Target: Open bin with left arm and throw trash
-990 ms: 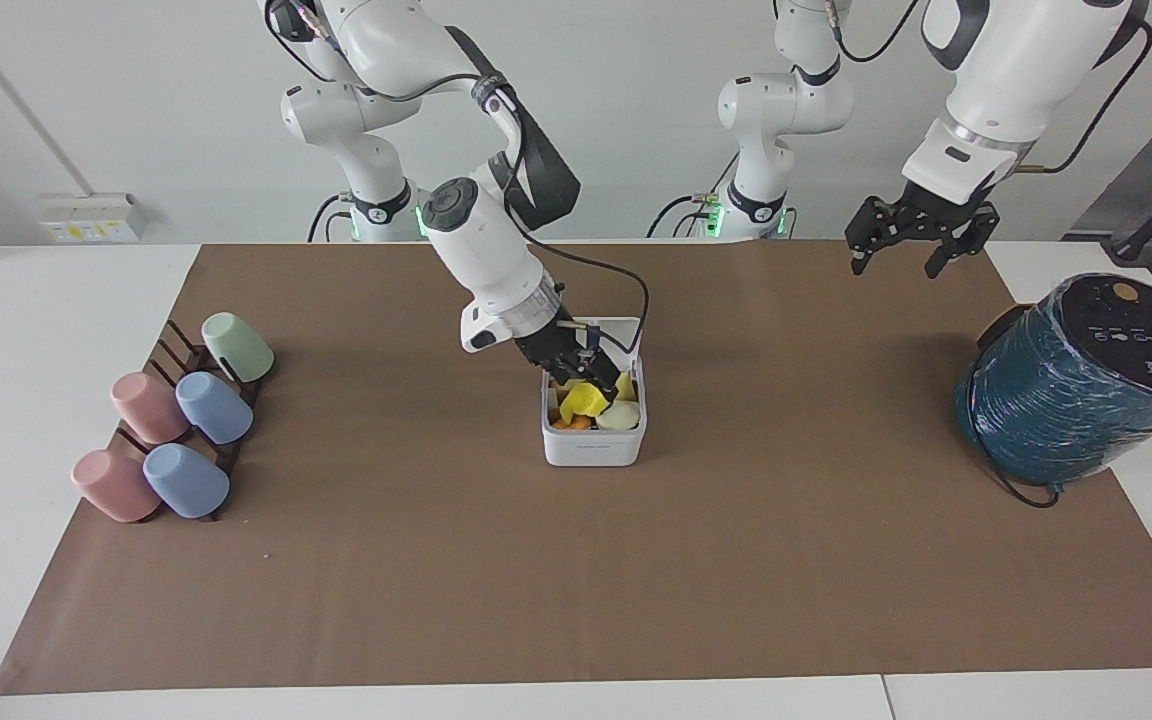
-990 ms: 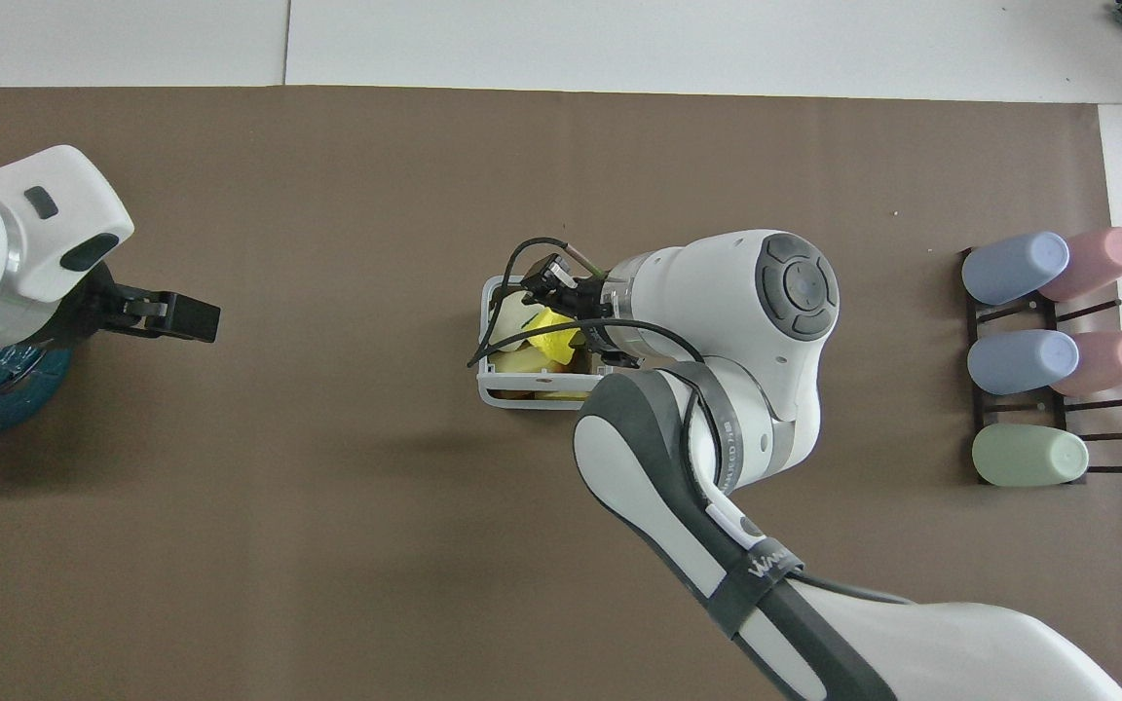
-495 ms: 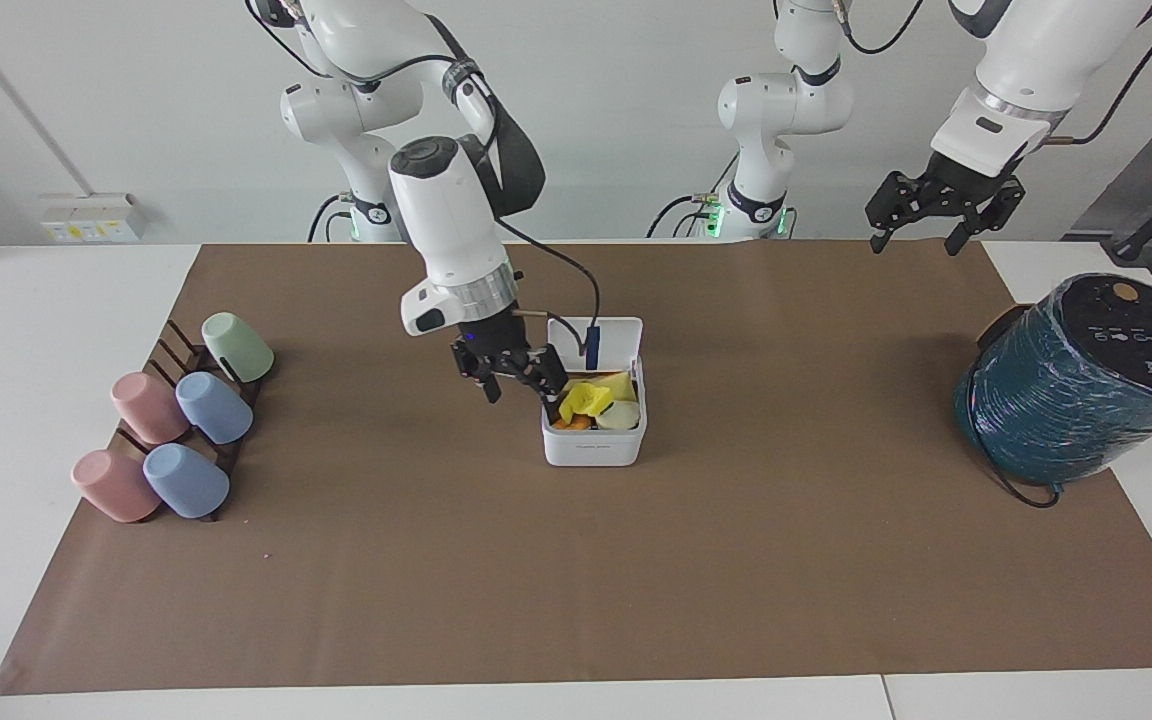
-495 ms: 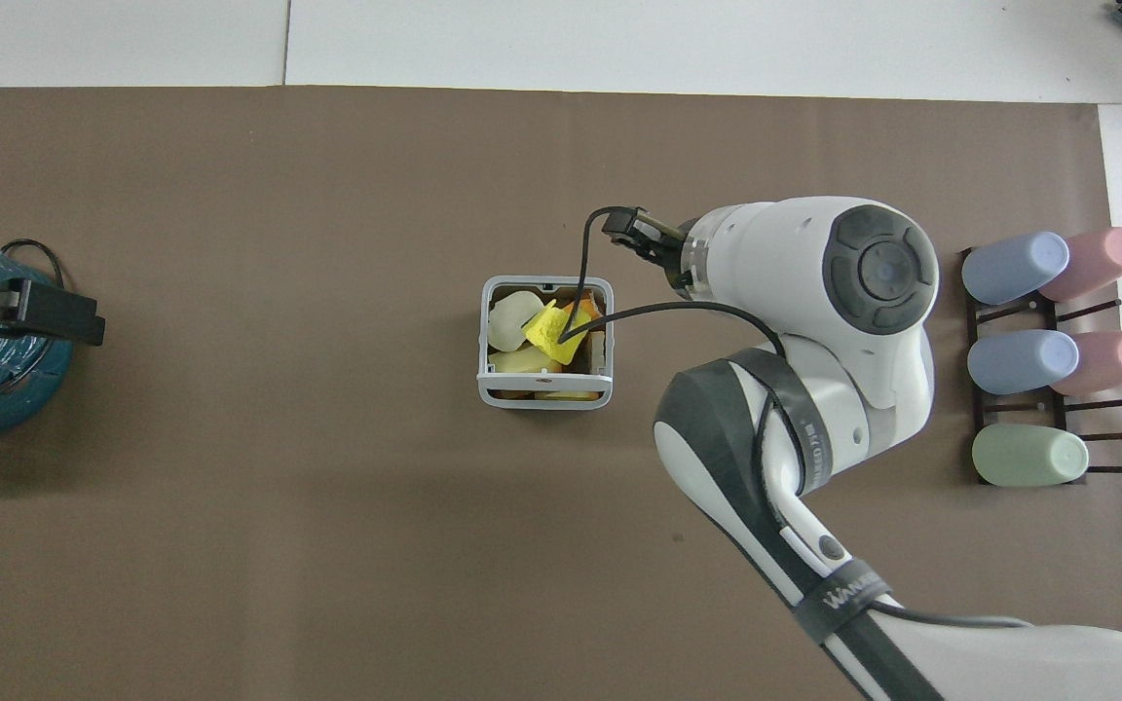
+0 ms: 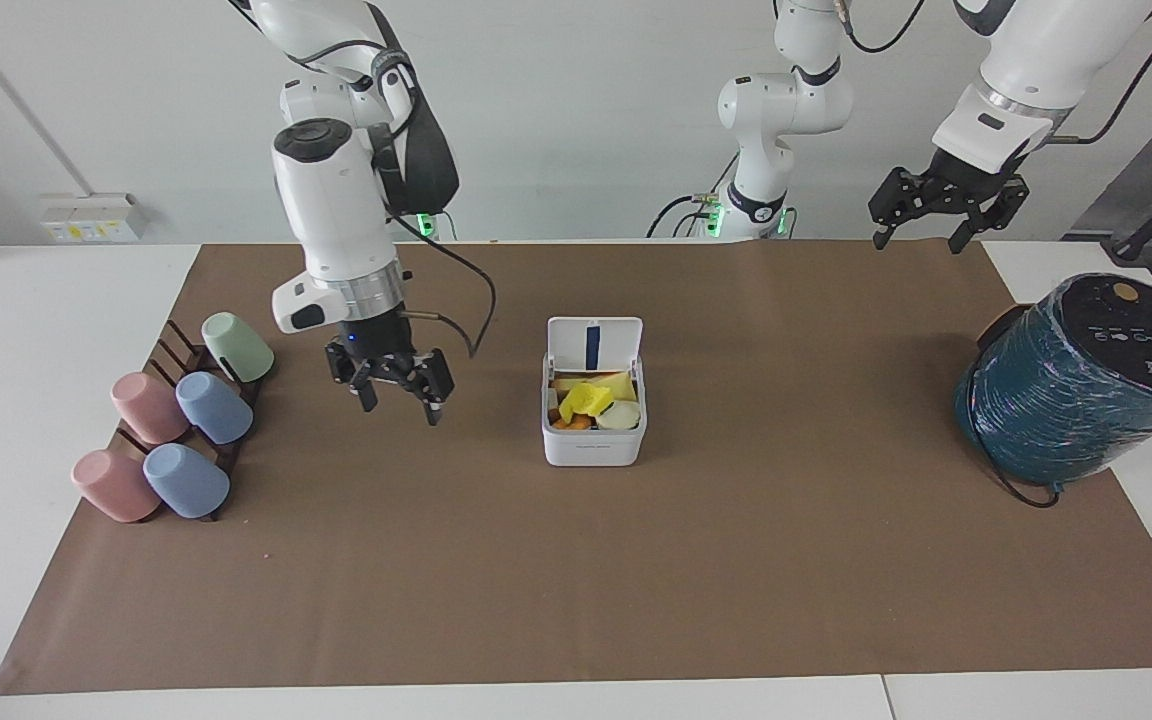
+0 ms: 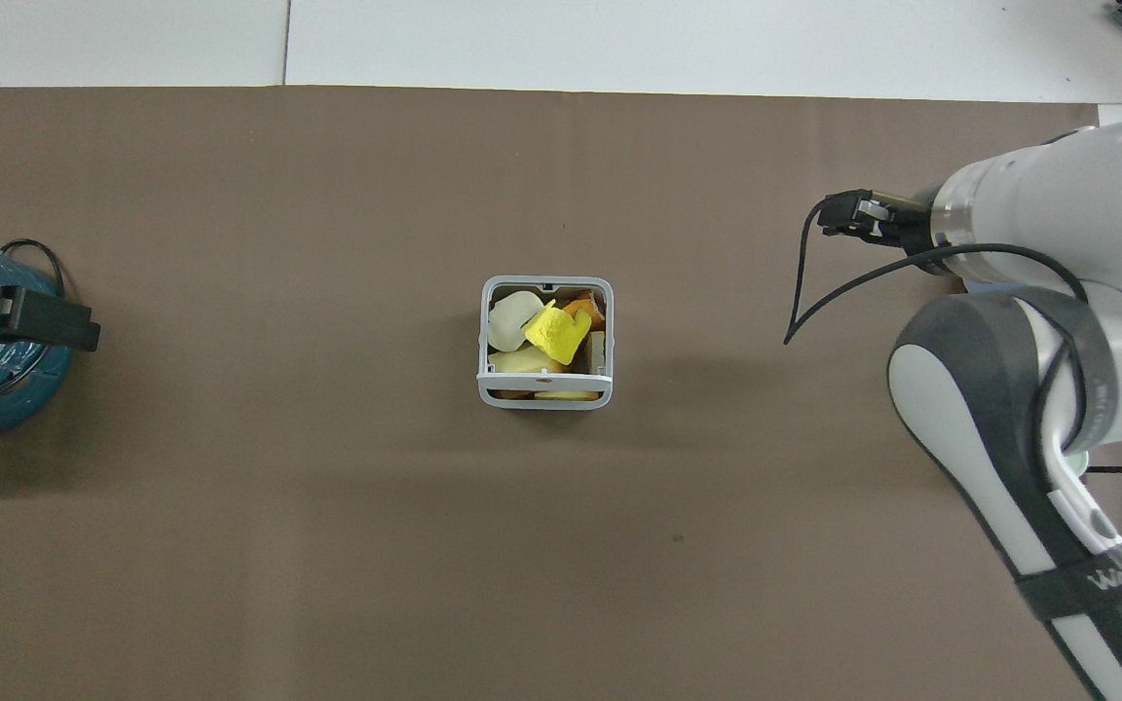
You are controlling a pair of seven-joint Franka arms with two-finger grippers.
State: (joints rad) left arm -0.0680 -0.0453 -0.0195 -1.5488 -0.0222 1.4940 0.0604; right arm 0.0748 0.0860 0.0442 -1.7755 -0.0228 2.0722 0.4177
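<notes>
Right tool (image 5: 392, 388) hangs open and empty, pointing down, left of centre between the cups (image 5: 214, 407) and the lid-up bin (image 5: 593, 448) at table centre holding the trash (image 5: 586, 400); left tool (image 5: 941, 212) open, empty, upper right above the teal cylinder (image 5: 1076, 385).

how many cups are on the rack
5, all lying on the rack at the right arm's end of the table: green cup nearest the robots, then pink beside blue, then pink beside blue.
</notes>
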